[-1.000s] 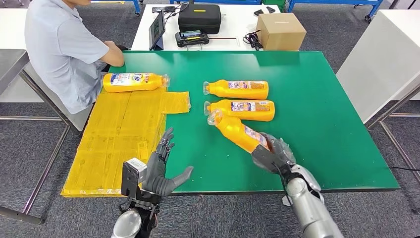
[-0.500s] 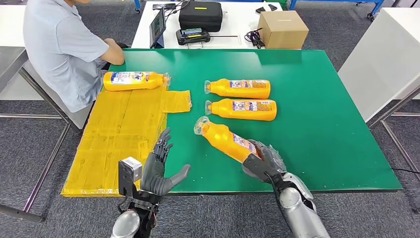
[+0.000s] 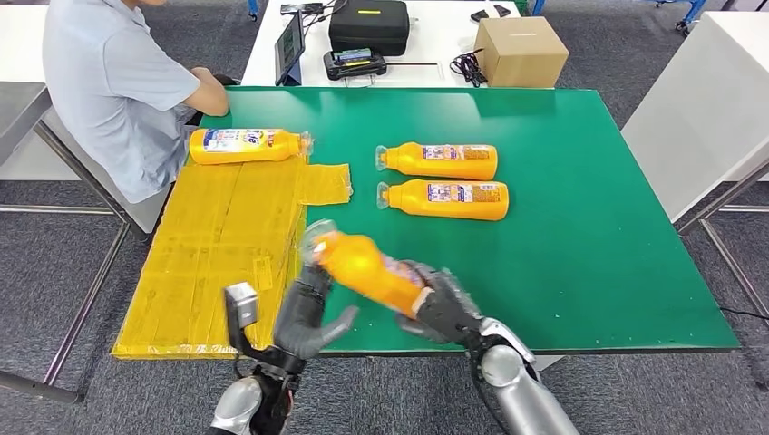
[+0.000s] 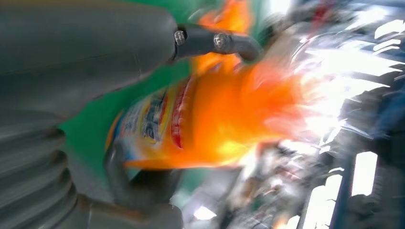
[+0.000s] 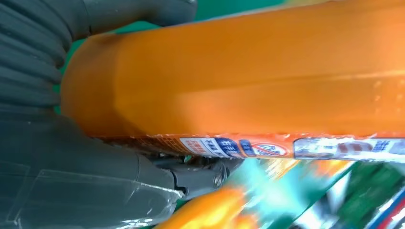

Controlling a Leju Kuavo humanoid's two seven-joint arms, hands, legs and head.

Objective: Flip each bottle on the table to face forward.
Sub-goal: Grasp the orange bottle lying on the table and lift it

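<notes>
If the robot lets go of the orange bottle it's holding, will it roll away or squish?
The orange bottle looks rounded, so it would probably roll a little on the smooth green table. It keeps its shape where the right hand grips its base, so it seems fairly stiff. The shiny plastic may be slippery.

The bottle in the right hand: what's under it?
The held bottle is lifted over the green table near its front edge, gripped by the right hand. The left hand is below its cap end; contact is unclear through the blur.
</notes>
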